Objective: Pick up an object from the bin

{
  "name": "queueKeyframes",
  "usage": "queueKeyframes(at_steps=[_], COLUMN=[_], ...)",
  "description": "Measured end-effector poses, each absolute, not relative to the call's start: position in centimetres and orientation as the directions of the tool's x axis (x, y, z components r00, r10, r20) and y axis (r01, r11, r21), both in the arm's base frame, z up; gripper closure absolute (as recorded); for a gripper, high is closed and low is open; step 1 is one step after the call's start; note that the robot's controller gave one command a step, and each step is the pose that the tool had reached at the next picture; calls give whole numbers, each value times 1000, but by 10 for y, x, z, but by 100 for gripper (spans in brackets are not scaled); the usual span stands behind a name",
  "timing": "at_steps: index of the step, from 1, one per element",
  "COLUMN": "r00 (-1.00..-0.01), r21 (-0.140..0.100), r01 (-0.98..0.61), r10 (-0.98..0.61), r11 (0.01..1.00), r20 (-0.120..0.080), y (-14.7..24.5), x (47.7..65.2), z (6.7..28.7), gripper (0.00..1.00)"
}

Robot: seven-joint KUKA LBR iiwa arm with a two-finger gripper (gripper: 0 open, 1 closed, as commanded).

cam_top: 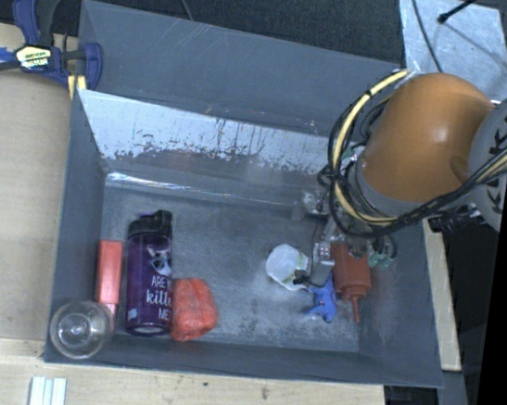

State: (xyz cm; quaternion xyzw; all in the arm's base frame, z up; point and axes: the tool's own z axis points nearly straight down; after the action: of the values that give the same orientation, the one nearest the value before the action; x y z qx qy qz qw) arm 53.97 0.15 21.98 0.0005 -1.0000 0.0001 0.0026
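Grey metal bin point(253, 75) is sitting below the camera, and I am reaching into it from the right, with my arm's rounded orange cover point(426, 137) and looped cables point(345, 154) bulging over the bin's right side. My pincer point(322, 270) is hanging low over the right part of the bin floor, amid a small cluster of three things. A whitish translucent rounded thing point(282, 265) is lying just to its left. A rust-red blocky thing point(353, 275) is lying just to its right. A small blue plastic piece point(322, 304) is poking out just below it, toward the near wall. I cannot tell whether my pincer is released or clenched, nor whether it is grasping any of the three. Well apart, a row is lying along the left of the floor: a pink-red bar point(109, 272), a dark purple bottle point(151, 276) with its black cap pointing to the back wall, and a crumpled orange-red lump point(193, 310) touching the bottle's lower end. A clear glass cup point(79, 328) is standing at the near left corner.
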Motion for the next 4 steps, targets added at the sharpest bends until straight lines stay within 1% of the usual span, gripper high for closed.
queueKeyframes(at_steps=[1,2,3,4], r00=[-1000,-1000,-999,-985], r21=[0,-1,0,0], r01=[-1,-9,-34,173], r10=[-1,-9,-34,173], r11=[1000,1000,999,985], r20=[-4,-8,0,-2], y=[1,-48,-82,-73], x=[541,550,566,556], z=[225,139,66,70], gripper=[0,0,0,0])
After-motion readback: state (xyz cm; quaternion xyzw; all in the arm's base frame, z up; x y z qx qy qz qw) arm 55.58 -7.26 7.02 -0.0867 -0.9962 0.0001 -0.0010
